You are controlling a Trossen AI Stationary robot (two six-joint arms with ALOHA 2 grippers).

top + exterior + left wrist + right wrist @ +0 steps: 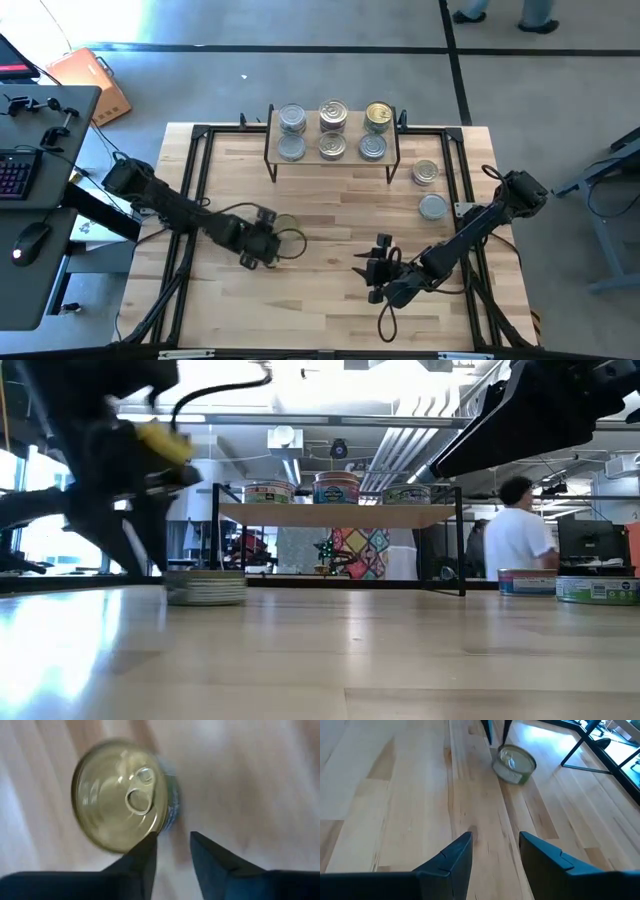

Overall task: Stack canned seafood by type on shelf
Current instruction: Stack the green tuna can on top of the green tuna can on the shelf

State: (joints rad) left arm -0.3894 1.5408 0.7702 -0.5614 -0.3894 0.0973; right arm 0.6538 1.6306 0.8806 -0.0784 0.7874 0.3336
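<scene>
Near the surface's front-left area, the left gripper [272, 248] hovers over a gold-topped tin [120, 795], jaws apart, not gripping it. Six tins occupy the shelf [332, 160]. The right gripper [380, 265] waits front-centre, jaws apart, empty.

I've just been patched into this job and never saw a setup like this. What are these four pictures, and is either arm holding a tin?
Two dark robot arms work at a wooden table. One picture looks down from overhead, one looks level across the tabletop, and two come from cameras on the wrists. The shelf carries six tins; two more tins sit to its right. The left gripper is beside a gold-topped tin, fingers apart, the tin outside them, so not gripped. The right gripper hangs open over bare wood, holding nothing.
</scene>
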